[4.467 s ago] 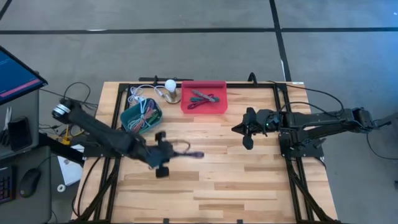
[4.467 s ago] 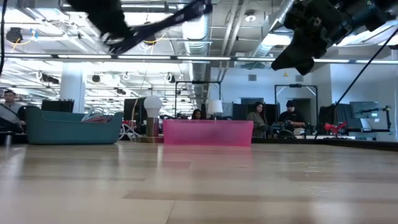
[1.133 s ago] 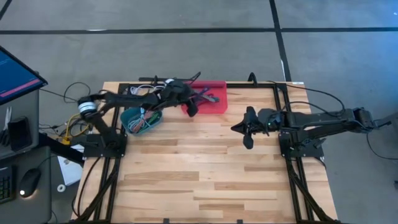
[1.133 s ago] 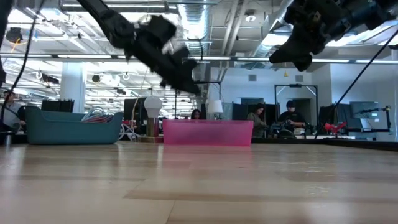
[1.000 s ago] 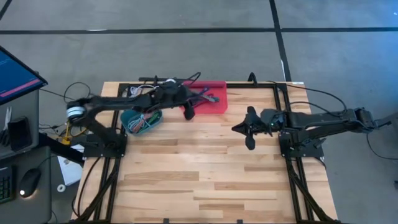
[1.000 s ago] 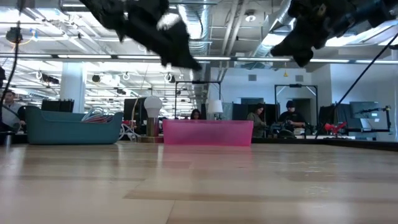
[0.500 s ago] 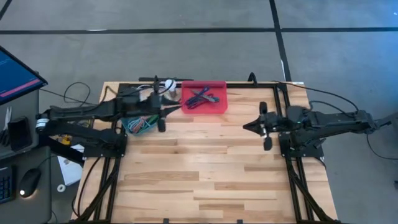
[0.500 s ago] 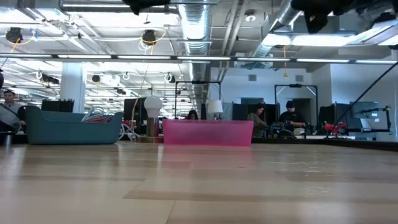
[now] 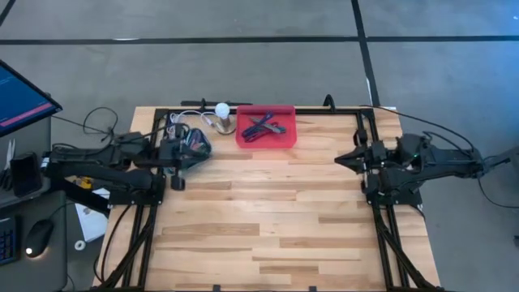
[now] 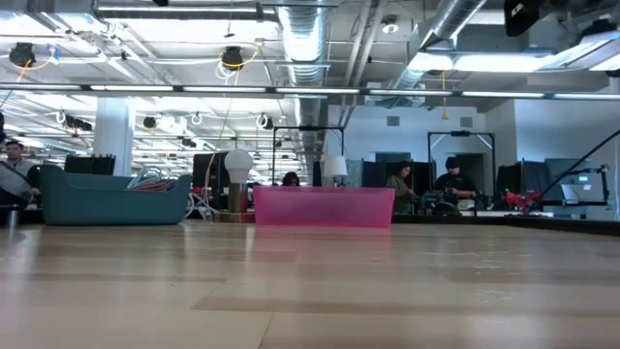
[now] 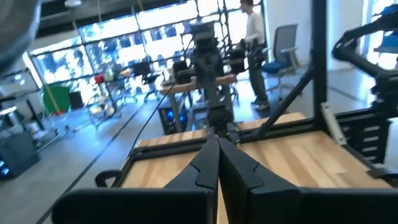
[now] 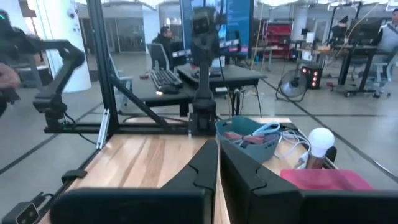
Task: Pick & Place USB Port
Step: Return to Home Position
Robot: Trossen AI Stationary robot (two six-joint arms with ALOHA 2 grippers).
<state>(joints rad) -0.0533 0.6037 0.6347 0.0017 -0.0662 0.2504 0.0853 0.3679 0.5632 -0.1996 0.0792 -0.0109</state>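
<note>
Lying in pink bin (image 9: 285, 140), seemingly light, floppy USB cables (image 9: 262, 126) are inviting a plug-end pinch; left gripper (image 11: 217, 147), right gripper (image 12: 217, 149) are sitting closed.

Floor (image 9: 243, 65): grey concrete, crossed by dark lines.
Worktop (image 9: 268, 227): pale wood planks inside a black frame.
Side desk: off the worktop's left edge, with a blue-lit monitor (image 9: 20, 97) and a mouse (image 9: 36, 238).
Ceiling: open, with a round duct (image 10: 305, 39), pipes and strip lights.
Column (image 10: 113, 136): white, far left.
Far room: desks, screens, seated people (image 10: 399, 189).
Windows (image 11: 93, 56): bright glazed wall, with an office chair (image 11: 283, 46) nearby.
Fan (image 12: 289, 87): on the floor beside a desk.
</note>
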